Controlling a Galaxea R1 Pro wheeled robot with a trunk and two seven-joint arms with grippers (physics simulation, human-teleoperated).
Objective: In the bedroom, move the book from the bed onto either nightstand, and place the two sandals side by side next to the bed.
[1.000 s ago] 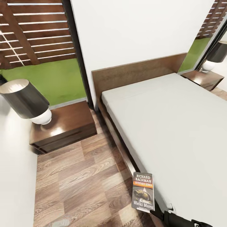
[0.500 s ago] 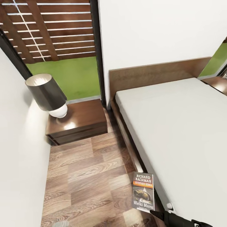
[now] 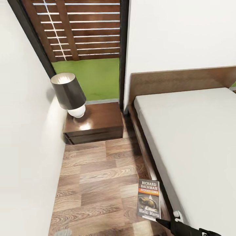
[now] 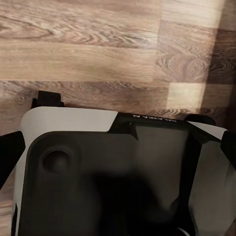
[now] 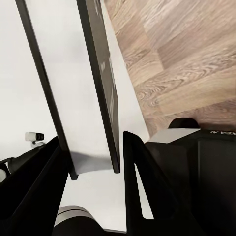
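My right claw (image 5: 91, 162) is closed on the book's (image 3: 149, 199) lower edge, holding it upright for carrying. The nightstand (image 3: 95, 126) beside the bed (image 3: 196, 137) awaits it. My left claw's opening I cannot tell.

lamp (image 3: 70, 93): dark shade, white round base, upright by left wall
fence (image 3: 82, 29): brown wooden slats outside
grass (image 3: 87, 78): green strip below the fence

The bed (image 3: 193, 137) and plank floor (image 3: 98, 183) are overlooked from the head. The floor (image 4: 98, 54) is viewed closely from the left wrist. The floor (image 5: 187, 59) is shared by the right wrist view.
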